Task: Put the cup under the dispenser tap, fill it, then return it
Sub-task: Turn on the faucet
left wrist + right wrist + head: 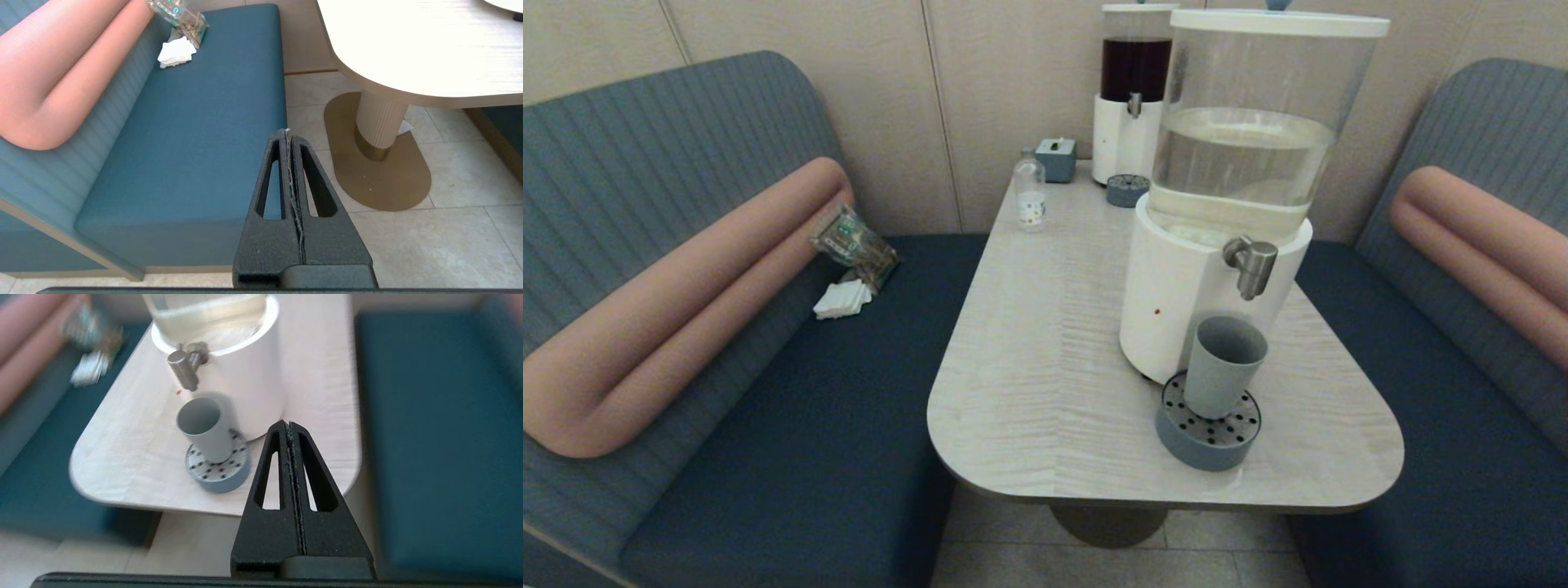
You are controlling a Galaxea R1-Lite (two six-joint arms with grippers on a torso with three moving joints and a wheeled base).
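On the pale wood-grain table (1045, 343), between two blue benches:
Large dispenser (1176, 310): clear tank of pale liquid on a white round base, near the table's right front corner.
Small dispenser (1131, 90): dark liquid, white base, at the far end by the wall.
Drip tray (1207, 445): round grey-blue perforated stand, touching the foot of the large dispenser.
Cup (1223, 366): plain grey-blue plastic tumbler, upright on the drip tray, mouth open; contents cannot be told.
Dispenser tap (1251, 263): short brushed-steel spout, directly above the cup, apart from its rim.
Bottle (1030, 194): small, clear, white label, far left edge.
Left gripper (288, 132): black fingers pressed together, holding nothing, in front of the left bench and table, well above the seat.
Right gripper (288, 425): black fingers pressed together, holding nothing, off the table's near right corner, apart from the cup.
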